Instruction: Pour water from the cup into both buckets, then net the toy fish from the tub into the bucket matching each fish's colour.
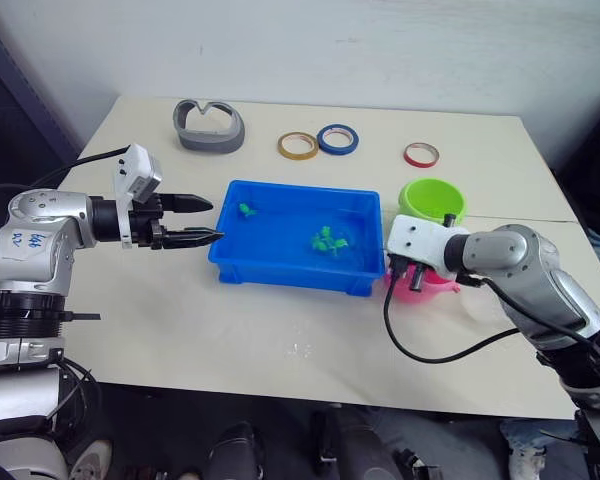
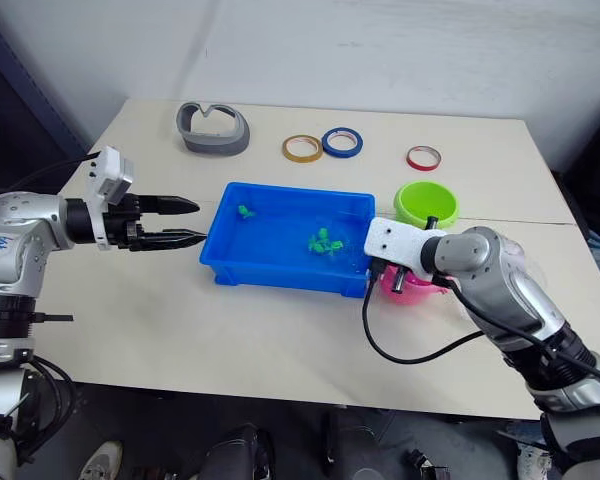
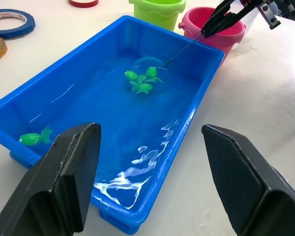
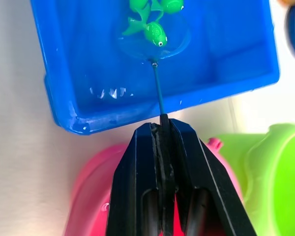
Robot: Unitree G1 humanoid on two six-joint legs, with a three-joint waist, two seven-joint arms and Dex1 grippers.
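The blue tub (image 1: 290, 268) sits mid-table with water in it. A cluster of green toy fish (image 1: 327, 241) lies near its right end and a single green fish (image 1: 247, 209) near its far left corner. My right gripper (image 4: 161, 123) is shut on the net's thin black handle (image 4: 157, 88), above the pink bucket (image 1: 425, 288). The light-blue hoop (image 4: 152, 44) is down in the water around the cluster. The lime green bucket (image 1: 432, 198) stands just behind the pink one. My left gripper (image 1: 205, 220) hovers open beside the tub's left end. My right forearm largely hides the cup.
At the back of the table lie a grey curved object (image 1: 210, 125) and yellow (image 1: 297, 146), blue (image 1: 337, 139) and red (image 1: 421, 154) tape rings. A black cable (image 1: 420, 350) loops from my right wrist over the front of the table.
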